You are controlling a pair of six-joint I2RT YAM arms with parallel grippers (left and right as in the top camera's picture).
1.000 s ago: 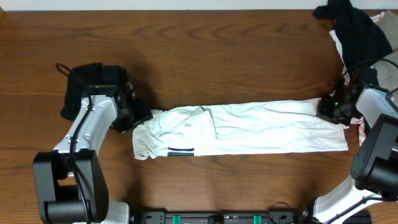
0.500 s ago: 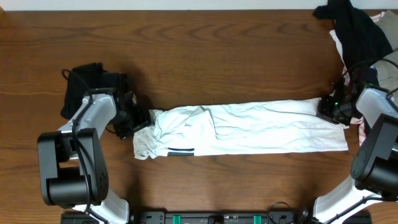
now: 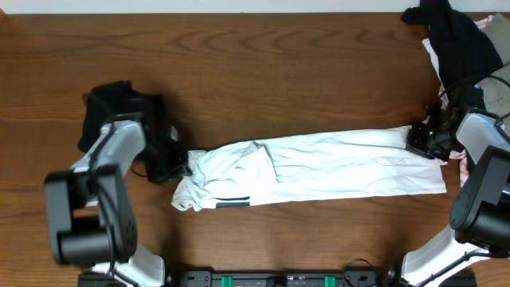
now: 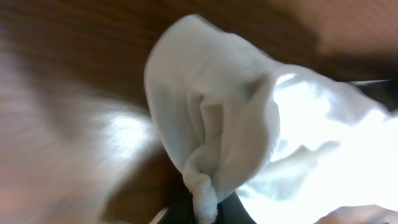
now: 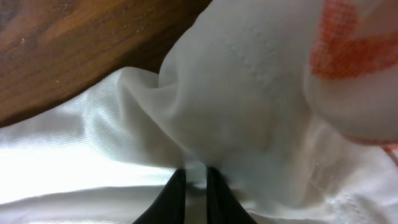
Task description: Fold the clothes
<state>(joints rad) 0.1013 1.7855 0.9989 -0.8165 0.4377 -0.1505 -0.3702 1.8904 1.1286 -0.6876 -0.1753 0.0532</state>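
Observation:
The clothes in play are a long wrinkled white shirt (image 3: 319, 167) stretched left to right across the wooden table, with small dark stripe marks (image 3: 233, 203) near its front hem. My left gripper (image 3: 182, 162) is shut on the bunched left end; in the left wrist view a twisted knot of white fabric (image 4: 205, 199) is pinched between the dark fingers of that gripper (image 4: 205, 211). At the right end my right gripper (image 3: 416, 141) is slightly open at the shirt, and a thin fold of white cloth (image 5: 236, 124) runs into the narrow gap of its jaws (image 5: 196, 190).
A black garment (image 3: 107, 108) lies bunched behind my left arm. A pile with a black garment (image 3: 458, 40) sits at the back right corner. A red-striped cloth (image 5: 348, 37) lies right beside my right gripper.
My left gripper has shut on the shirt's left end. That end has bunched up and shifted slightly toward the front. The right gripper has not moved.

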